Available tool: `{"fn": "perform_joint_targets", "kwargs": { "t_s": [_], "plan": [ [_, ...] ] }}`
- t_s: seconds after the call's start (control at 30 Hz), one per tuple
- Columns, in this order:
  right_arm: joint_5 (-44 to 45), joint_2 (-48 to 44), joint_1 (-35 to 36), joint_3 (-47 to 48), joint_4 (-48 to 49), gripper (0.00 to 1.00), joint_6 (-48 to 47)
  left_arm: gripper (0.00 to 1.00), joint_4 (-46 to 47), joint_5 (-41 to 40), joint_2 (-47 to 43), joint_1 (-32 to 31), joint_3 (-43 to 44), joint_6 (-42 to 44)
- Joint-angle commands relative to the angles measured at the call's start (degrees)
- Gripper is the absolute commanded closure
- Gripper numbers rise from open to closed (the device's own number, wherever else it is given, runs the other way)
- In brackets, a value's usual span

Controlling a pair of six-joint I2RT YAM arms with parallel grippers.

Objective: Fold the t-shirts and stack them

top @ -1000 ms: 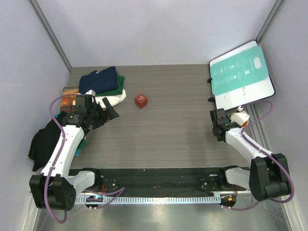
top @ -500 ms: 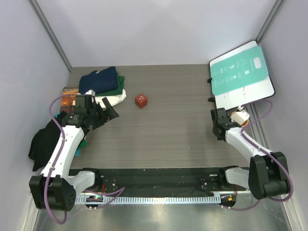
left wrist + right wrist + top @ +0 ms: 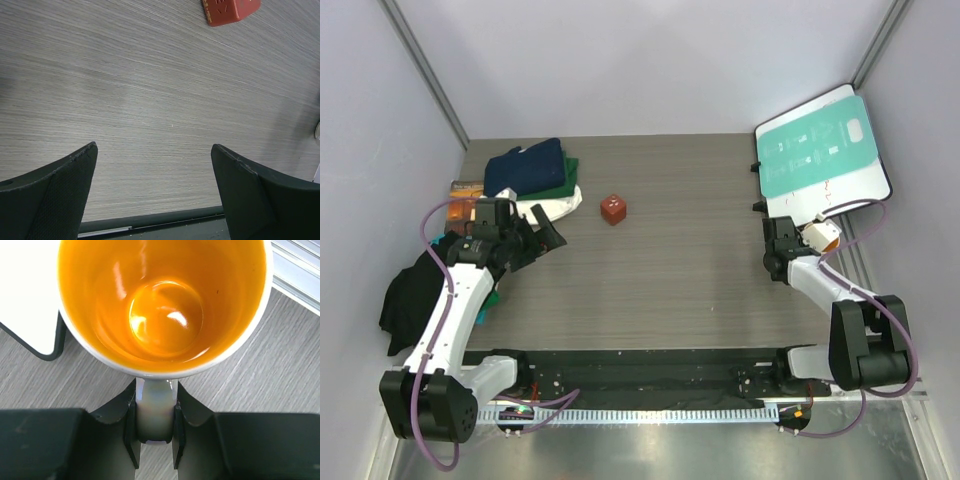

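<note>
Clutter, placed from the red block [image 3: 613,209] in the middle of the table [image 3: 690,285]. Left of the block and a little farther back is the stack of t-shirts [image 3: 533,172]. The navy shirt [image 3: 525,165] is on top, with the dark green shirt [image 3: 566,178] showing beneath it. The cream-white shirt [image 3: 560,205] is at the bottom, its edge spilling toward the block. Farther left, past the stack, a brown-orange book [image 3: 466,186] pokes out flat. Far left and nearer than the block, a heap of black cloth [image 3: 412,292] hangs over the side edge under the left arm, with a scrap of green beside it.

Just left of the block and slightly nearer hovers the left gripper [image 3: 542,232], close by the cream-white edge. Its jaws are spread wide with nothing between them. Its wrist view shows bare wood grain below the fingers and the block at the top edge.

Far right of the block, the right gripper [image 3: 155,412] is clamped on the handle of a mug [image 3: 162,305]. The mug is white outside and orange inside, its mouth facing the wrist camera. It sits by the right table edge, with a metal strip on one side. On its other side is a white corner of the teal-and-white board [image 3: 820,150], which lies angled in the far right corner.

Open room: a wide bare stretch of wood runs from the block rightward to the mug and nearward to the black rail [image 3: 650,362]. Walls [image 3: 650,60] close the left, far and right sides.
</note>
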Motion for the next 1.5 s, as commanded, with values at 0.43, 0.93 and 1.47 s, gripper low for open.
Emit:
{"fn": "perform_joint_targets", "kwargs": {
  "t_s": [0.43,0.93,1.47],
  "plan": [
    [-12.6,2.2,-1.5,-0.9,-2.1,0.36,-1.0,0.05,-0.3,0.2,-1.4,-0.1,1.2,-0.2],
    [-20.3,-16.7,-0.8,-5.4,-14.2,0.28,-0.3,0.06,1.0,1.5,-0.6,-0.1,1.2,-1.3],
    [-36.4,-7.1,18.8,5.7,-2.6,0.3,-7.7,0.06,1.1,1.2,-1.5,-1.2,1.2,-1.9]
  ]
}}
